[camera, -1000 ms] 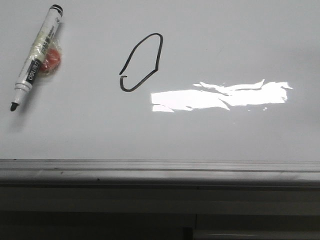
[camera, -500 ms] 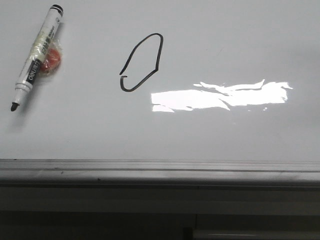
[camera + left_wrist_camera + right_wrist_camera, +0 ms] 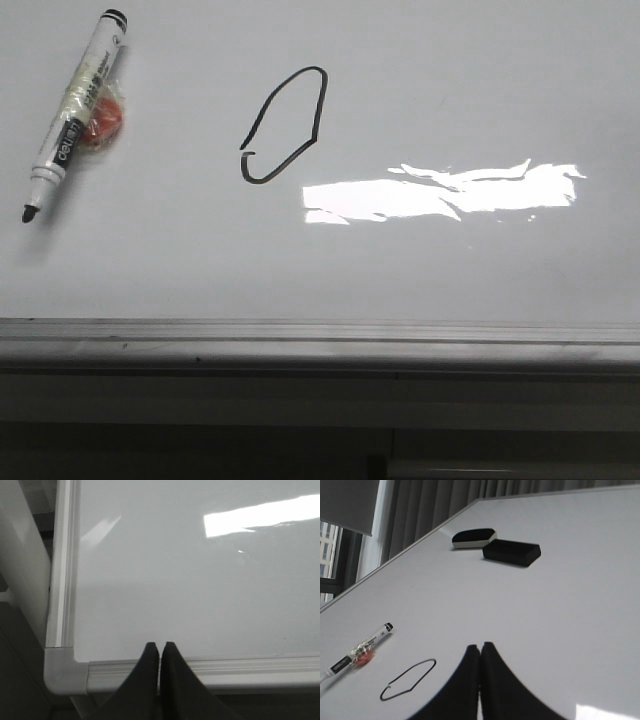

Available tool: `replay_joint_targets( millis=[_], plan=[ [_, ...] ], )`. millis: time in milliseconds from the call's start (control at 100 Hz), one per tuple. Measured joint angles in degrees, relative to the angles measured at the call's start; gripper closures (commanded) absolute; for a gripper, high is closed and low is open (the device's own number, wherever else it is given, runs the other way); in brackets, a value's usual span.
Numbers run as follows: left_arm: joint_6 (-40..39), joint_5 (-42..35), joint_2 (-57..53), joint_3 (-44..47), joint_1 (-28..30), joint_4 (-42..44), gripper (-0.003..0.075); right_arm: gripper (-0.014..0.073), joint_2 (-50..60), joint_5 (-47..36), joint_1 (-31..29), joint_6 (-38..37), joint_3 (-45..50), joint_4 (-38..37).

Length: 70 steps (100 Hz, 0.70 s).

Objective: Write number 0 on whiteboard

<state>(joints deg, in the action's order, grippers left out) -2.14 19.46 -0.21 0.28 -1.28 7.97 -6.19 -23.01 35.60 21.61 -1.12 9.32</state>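
Whiteboard [image 3: 420, 280] lies flat, grey frame along its near edge. Left gripper [image 3: 159, 652] has jaws pressed together, holding nothing, over the near frame by a board corner. Right gripper [image 3: 480, 652] also closed and empty, above the board, the 0 [image 3: 284, 125] just beside it. The 0 is a lopsided black loop, pointed at top, small hook at its open end. Marker [image 3: 72, 112] lies uncapped left of the 0, something orange under it. Far past the 0, two erasers [image 3: 496, 545] touching each other.
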Motion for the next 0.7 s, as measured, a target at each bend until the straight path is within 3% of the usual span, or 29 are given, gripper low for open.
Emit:
replay_joint_targets(
  millis=[60, 330, 550, 700],
  plan=[
    [0.0, 0.0, 0.0, 0.0, 0.0, 0.0, 0.074, 0.0652, 0.09, 1.26, -2.5, -6.56, 1.84, -2.44],
    [0.0, 0.05, 0.0, 0.0, 0.0, 0.0, 0.074, 0.0652, 6.3, 23.88, -16.13, -23.02, 1.84, -16.09],
    [0.0, 0.14, 0.0, 0.0, 0.0, 0.12, 0.074, 0.0652, 6.73, 36.98, -29.99, -25.86, 1.84, -18.95],
    [0.0, 0.14, 0.0, 0.0, 0.0, 0.12, 0.074, 0.0652, 6.73, 41.27, -34.21, -25.86, 1.84, -18.95]
  ],
)
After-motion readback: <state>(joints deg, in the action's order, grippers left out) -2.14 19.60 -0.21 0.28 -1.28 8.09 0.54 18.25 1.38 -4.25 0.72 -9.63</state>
